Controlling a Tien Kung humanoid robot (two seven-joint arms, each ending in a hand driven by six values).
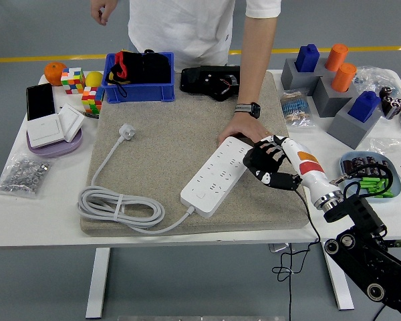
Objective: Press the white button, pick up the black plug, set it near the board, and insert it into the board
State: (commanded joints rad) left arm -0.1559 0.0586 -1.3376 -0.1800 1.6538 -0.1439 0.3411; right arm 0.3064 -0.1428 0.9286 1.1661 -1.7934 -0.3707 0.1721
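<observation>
One black five-fingered right hand (266, 166), fingers closed around the black plug, hovers beside the long white power strip (217, 175) steadied by a person's hand (244, 129), so inserting the plug into the strip looks next.

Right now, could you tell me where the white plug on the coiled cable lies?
In the head view, the white plug lies on the left part of the beige mat, just below the blue bin.
</observation>
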